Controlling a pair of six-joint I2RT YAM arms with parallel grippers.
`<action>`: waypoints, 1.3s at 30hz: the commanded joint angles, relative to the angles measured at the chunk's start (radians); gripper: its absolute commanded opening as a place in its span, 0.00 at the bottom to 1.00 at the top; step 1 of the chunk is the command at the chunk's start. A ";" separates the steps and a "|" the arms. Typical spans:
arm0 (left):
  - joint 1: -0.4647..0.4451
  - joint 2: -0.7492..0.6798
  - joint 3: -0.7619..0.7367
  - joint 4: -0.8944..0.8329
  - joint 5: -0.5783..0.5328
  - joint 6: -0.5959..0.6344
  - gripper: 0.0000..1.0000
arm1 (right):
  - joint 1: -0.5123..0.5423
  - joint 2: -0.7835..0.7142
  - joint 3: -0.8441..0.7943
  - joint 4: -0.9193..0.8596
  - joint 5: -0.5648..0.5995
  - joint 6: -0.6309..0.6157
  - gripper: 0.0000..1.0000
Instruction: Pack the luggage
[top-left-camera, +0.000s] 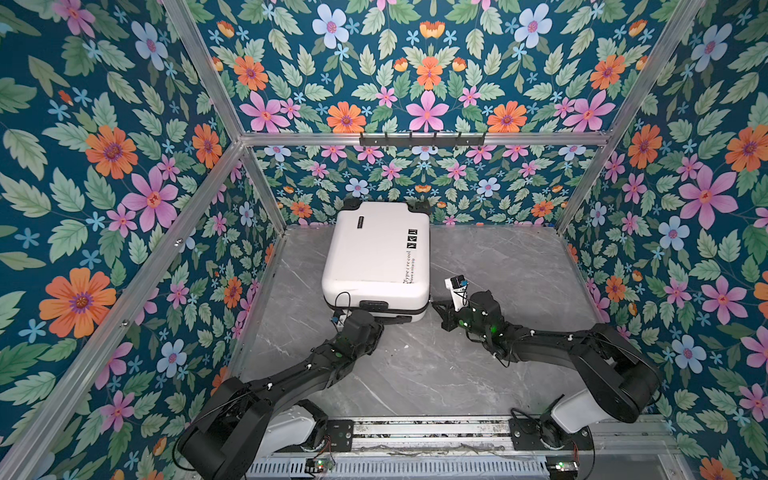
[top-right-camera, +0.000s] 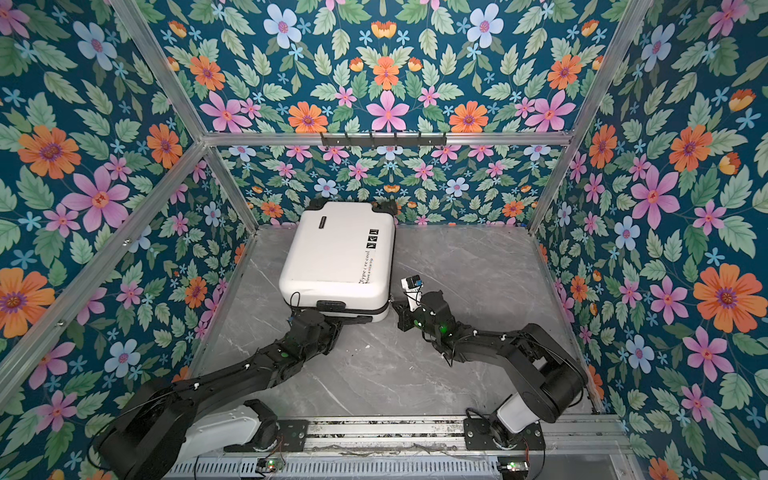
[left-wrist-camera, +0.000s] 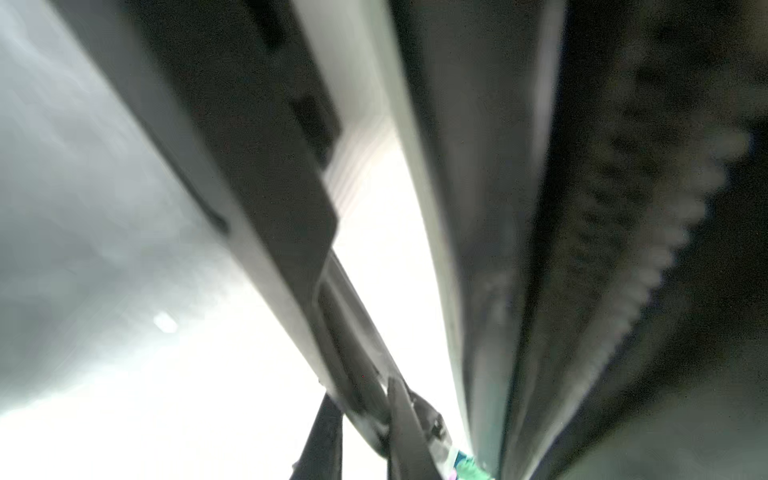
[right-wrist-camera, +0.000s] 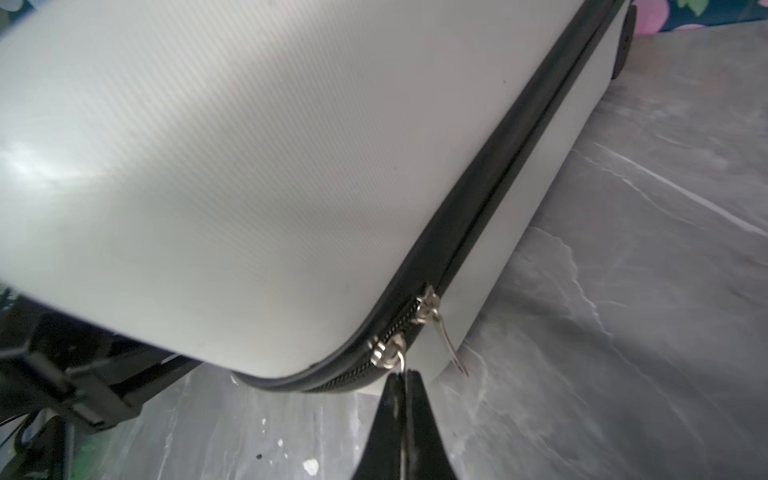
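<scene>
The luggage (top-left-camera: 376, 253) carries the only print, seen in both top views. At the shell's end far from the wheels (top-left-camera: 353, 204), a black line (top-left-camera: 408, 272) reads roughly "Type i re cool" (middle letters unsure), with a smaller "Have a nice trip" beside it. Three black icons (top-left-camera: 412, 239) sit between that line and the wheels. A label (top-left-camera: 360, 222) near the wheels is too small to read.

A: What is around this place?
B: Walls (top-left-camera: 104, 104) with many flowers on dark blue, held in an aluminium frame (top-left-camera: 291, 138).
A: And lower?
B: A grey marble-look table (top-left-camera: 519, 266). A black hook rack (top-left-camera: 422, 140) sits on the back bar, and a metal rail (top-left-camera: 428, 430) runs along the near edge.
</scene>
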 joint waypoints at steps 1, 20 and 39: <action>-0.086 0.044 0.024 0.176 0.015 -0.006 0.00 | -0.028 -0.054 -0.034 0.004 0.038 -0.024 0.00; -0.205 -0.052 0.216 -0.293 0.055 -0.226 0.88 | -0.126 -0.341 -0.189 -0.227 0.116 -0.059 0.61; 0.016 0.014 0.805 -0.599 -0.534 1.130 0.95 | -0.208 -0.619 -0.051 -0.363 0.465 -0.032 0.76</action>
